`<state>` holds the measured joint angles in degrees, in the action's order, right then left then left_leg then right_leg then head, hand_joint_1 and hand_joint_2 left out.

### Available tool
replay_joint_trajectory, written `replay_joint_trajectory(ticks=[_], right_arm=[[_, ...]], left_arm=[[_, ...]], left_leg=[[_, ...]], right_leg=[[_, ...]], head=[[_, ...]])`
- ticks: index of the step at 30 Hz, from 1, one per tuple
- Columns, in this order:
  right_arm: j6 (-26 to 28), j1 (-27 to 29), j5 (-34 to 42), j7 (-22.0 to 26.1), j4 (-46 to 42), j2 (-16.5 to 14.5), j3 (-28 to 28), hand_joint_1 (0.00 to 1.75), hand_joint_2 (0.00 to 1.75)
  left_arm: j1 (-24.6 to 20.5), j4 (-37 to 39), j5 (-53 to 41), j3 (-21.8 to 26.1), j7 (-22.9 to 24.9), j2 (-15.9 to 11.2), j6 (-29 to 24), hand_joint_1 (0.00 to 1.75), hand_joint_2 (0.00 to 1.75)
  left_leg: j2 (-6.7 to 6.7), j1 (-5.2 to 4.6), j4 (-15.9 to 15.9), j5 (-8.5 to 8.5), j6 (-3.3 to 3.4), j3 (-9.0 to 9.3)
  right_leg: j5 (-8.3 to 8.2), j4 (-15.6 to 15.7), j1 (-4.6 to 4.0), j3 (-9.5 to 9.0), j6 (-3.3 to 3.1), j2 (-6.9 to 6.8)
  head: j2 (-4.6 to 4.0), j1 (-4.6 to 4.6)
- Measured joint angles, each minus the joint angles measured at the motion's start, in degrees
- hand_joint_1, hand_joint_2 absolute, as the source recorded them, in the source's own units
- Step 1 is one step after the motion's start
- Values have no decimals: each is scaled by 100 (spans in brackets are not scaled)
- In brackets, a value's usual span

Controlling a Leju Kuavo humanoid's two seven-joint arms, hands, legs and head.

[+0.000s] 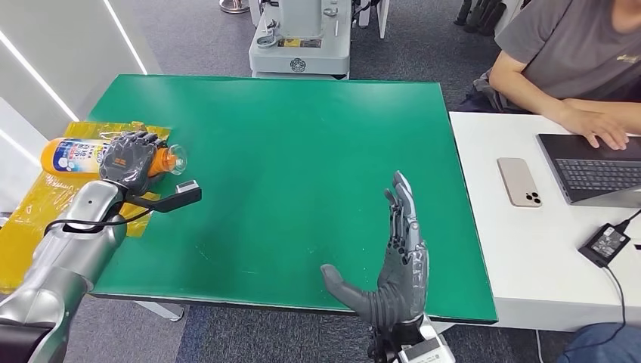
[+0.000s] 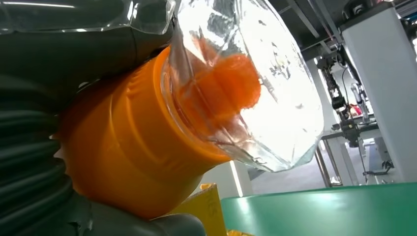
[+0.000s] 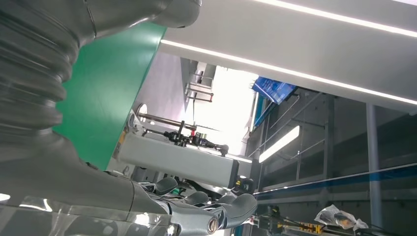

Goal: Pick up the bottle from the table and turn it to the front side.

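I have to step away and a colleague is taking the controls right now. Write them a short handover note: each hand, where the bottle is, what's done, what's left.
Left hand: wrapped around the orange bottle, which is held on its side at the left edge of the green table, over a yellow sheet, clear cap pointing toward the table's middle.
Right hand: open, empty, fingers straight, at the table's near edge.
Done: the bottle is gripped.
Unclear: whether it is lifted off the sheet yet.
Left: turn it so the front side faces forward.
Note: a person works at a laptop on the white desk beside the table.
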<state>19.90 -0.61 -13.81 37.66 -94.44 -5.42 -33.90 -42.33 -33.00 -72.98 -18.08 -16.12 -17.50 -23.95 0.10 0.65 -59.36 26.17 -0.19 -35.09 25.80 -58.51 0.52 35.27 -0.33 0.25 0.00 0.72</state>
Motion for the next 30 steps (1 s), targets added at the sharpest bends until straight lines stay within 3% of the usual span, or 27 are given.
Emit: replay_joint_trajectory(ticks=[10, 23, 30], right_arm=[[5, 2, 16, 24, -1, 0, 2, 0, 175], [-4, -113, -171, -133, -132, -14, -10, 0, 175], [-11, -202, -203, -186, -195, -50, -14, 0, 175]], left_arm=[[-88, 650, -225, -157, -296, -53, 797, 175, 175], [-133, 1235, -712, -582, -284, -22, 896, 175, 175], [-122, 1363, -967, -788, -297, 110, 672, 175, 175]], left_leg=[[1, 0, 0, 0, 0, 0], [0, 0, -1, 0, 0, 0], [-1, 0, -1, 0, 0, -1]], right_leg=[[0, 0, 0, 0, 0, 1], [0, 0, 0, 0, 0, 0], [0, 0, 0, -1, 0, -1]], head=[[0, 0], [0, 0], [0, 0]])
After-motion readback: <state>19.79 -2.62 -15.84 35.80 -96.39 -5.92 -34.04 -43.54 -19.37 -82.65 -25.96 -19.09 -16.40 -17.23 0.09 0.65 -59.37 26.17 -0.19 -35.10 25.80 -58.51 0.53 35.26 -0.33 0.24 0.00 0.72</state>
